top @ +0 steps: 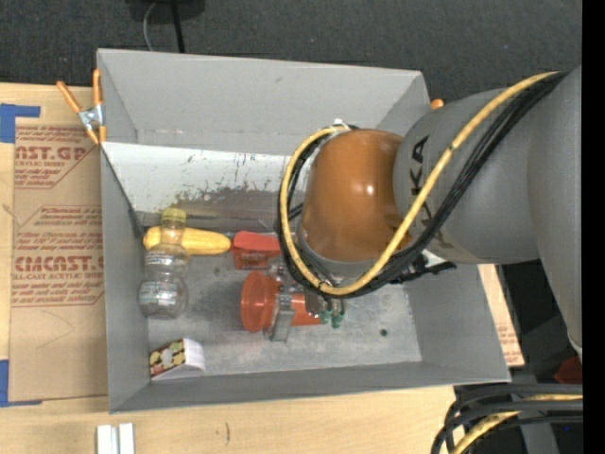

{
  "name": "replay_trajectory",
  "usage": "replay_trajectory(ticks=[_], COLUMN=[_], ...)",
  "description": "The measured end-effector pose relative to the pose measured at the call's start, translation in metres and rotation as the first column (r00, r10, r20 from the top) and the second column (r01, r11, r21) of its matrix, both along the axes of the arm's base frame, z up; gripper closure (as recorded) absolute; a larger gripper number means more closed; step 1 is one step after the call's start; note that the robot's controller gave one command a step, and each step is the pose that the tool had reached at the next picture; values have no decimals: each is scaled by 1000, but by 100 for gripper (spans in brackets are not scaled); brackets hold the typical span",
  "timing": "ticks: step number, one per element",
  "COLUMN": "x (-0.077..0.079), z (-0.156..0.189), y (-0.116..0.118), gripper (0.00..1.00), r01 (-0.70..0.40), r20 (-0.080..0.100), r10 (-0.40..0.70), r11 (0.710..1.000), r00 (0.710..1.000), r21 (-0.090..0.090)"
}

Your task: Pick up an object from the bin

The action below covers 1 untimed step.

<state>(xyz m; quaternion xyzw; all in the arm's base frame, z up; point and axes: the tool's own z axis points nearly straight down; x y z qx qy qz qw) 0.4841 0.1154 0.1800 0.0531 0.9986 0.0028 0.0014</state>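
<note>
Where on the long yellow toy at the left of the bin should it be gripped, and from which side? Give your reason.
Probably at its middle, from above, closing across its narrow width. The yellow toy lies flat along the bin floor; a clear bottle crowds its left end and a red block sits near its right tip, so the middle looks freest.

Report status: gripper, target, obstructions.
Gripper low at red cup, middle of bin. Red block close beside it. Banana toy, clear jar, small box lie apart.
</note>
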Motion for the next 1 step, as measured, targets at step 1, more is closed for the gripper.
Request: replay_trajectory(ticks=[1], x=[-3], z=[109], y=[-11], gripper=[100], r01=[6], r20=[2], r10=[-6], r11=[1000], r00=[1000], r21=[1])
